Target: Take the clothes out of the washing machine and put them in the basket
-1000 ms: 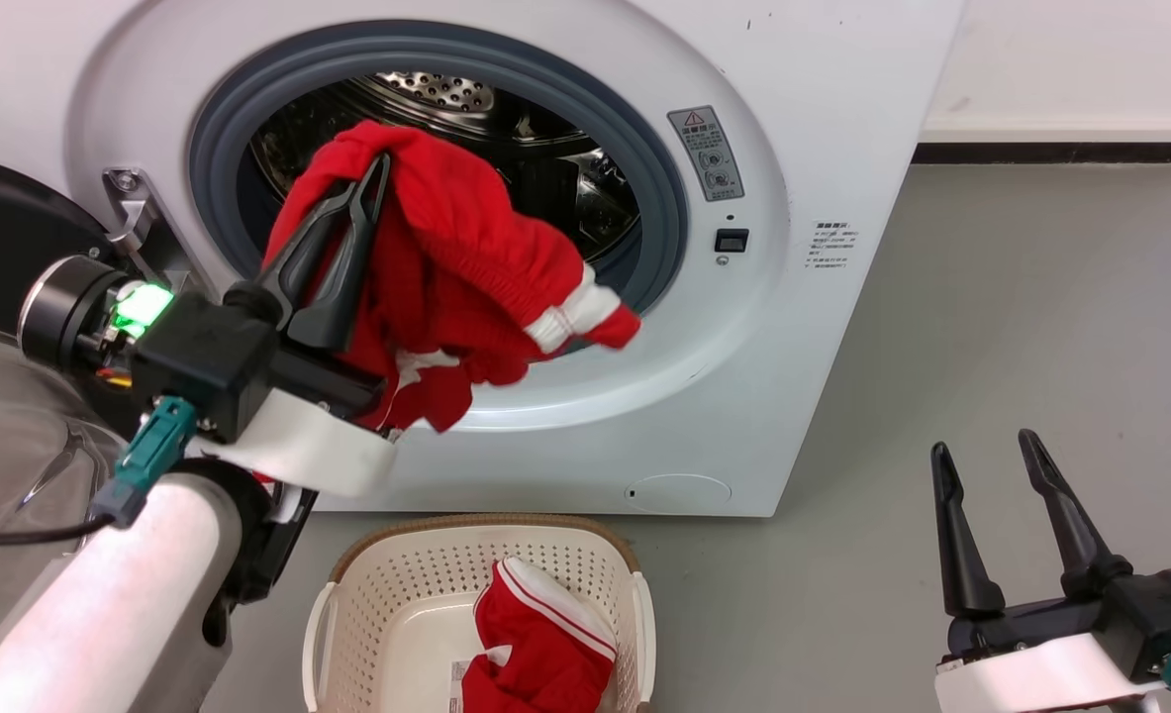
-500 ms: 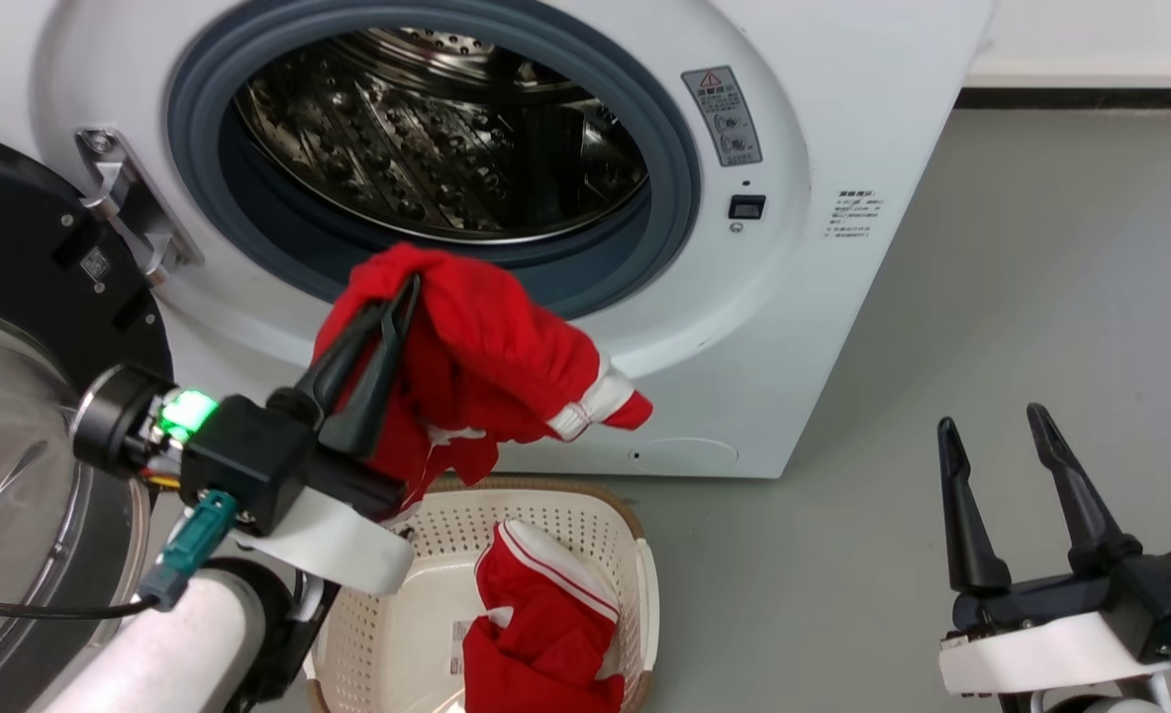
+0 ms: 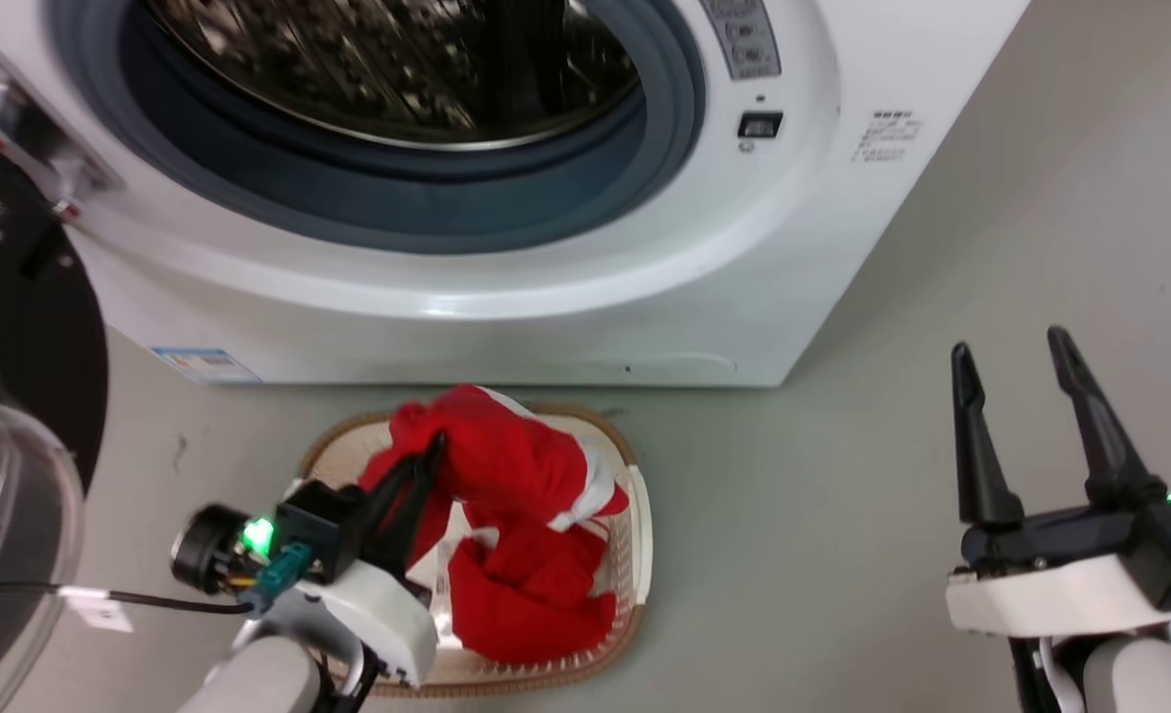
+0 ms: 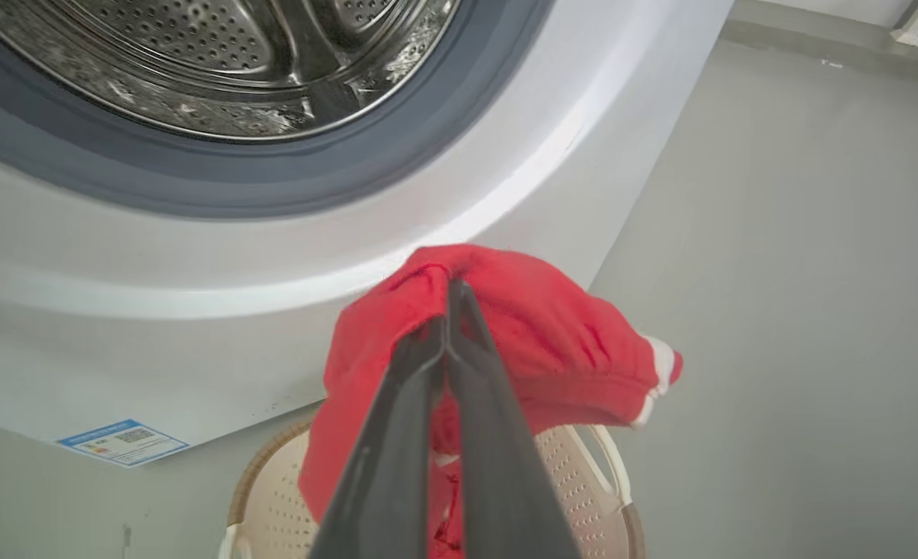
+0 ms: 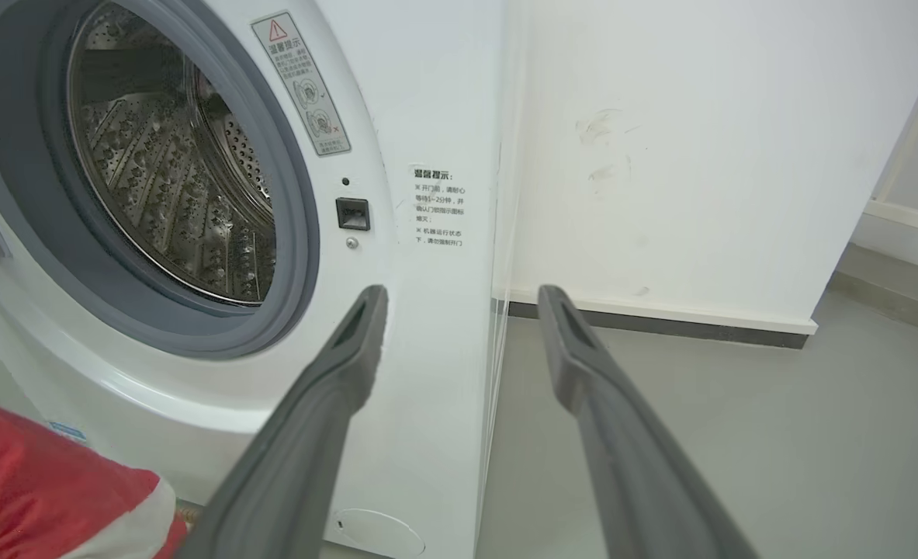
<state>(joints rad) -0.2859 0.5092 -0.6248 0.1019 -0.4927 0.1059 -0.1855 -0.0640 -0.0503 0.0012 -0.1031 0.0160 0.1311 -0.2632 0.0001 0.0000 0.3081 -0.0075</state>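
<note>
Grey floor (image 3: 842,555) fronts washing machine (image 3: 545,327), its seemingly Chinese label (image 5: 440,206) unreadable; left claw (image 3: 435,446) pinches clothes (image 3: 506,456), right claw (image 3: 1008,340) gapes.

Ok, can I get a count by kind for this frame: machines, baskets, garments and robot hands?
Washing machine: 1
Basket: 1
Red garments: 2, one gripped in the left hand, one lying in the basket
Hands: 2, the left hand and the open right hand
Total: 6
</note>
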